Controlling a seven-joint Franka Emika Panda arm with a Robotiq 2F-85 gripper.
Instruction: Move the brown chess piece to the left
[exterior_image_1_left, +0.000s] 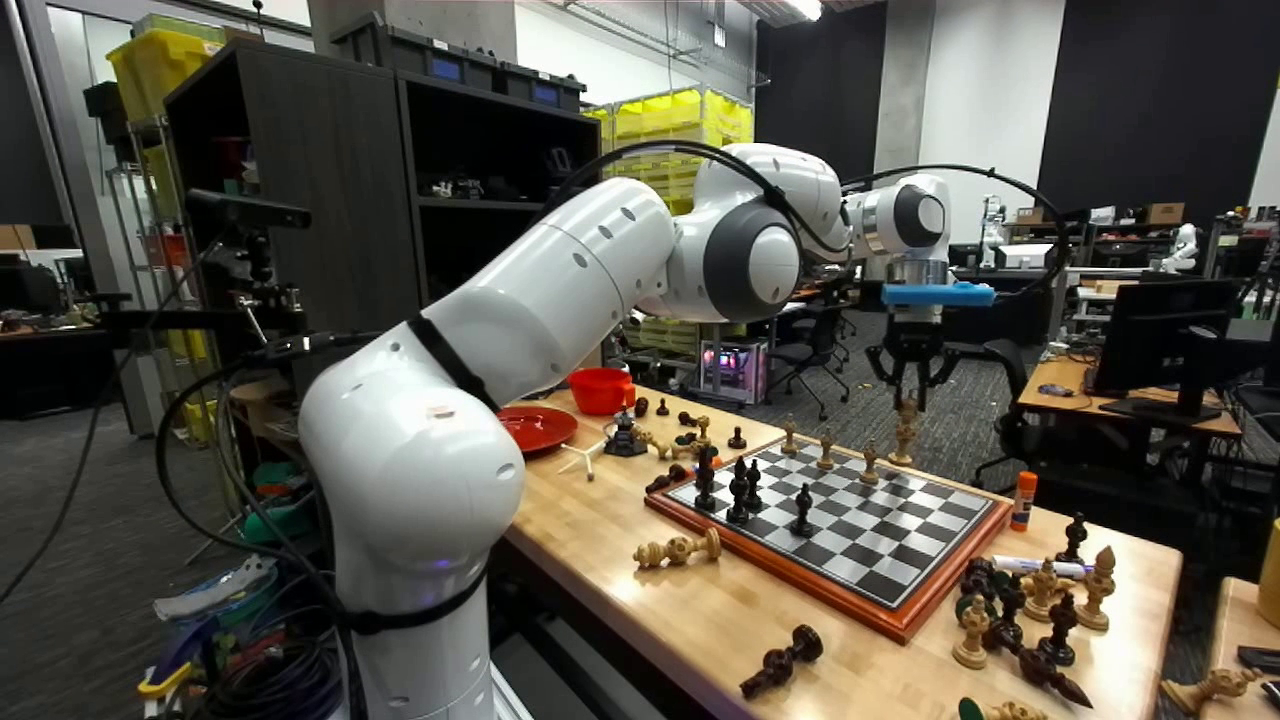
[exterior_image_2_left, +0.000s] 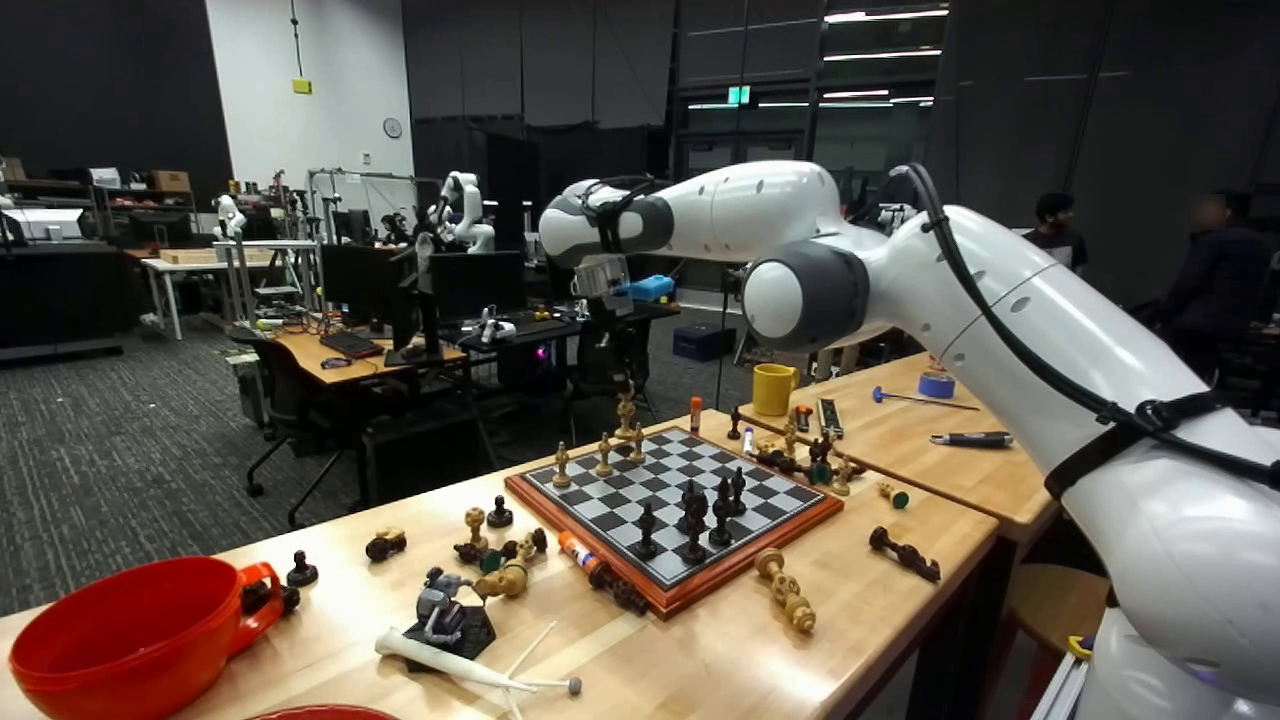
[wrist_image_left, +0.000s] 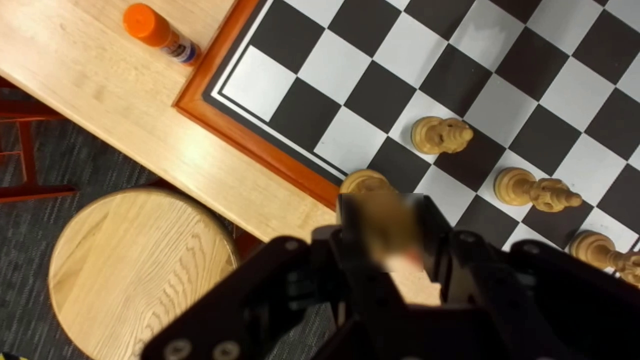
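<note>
At one o'clock of the chessboard (exterior_image_1_left: 880, 540) in an exterior view, with fingers (wrist_image_left: 435, 240) snug around tan chess piece (exterior_image_1_left: 904, 437): skirt the eight-o'clock neighbour (exterior_image_1_left: 870, 466), lower upright, release gently.

One chessboard (exterior_image_1_left: 880, 555) — four tan chess pieces (wrist_image_left: 442, 135) (wrist view), one red bowl (exterior_image_1_left: 600, 393), one red plate (exterior_image_1_left: 540, 427)

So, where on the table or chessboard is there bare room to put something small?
On the table, beside the chessboard, between a fallen tan piece and a fallen dark piece. Also the middle squares, between standing dark pieces and standing tan pieces. Crowded: around the white marker and around the grey figurine.
</note>
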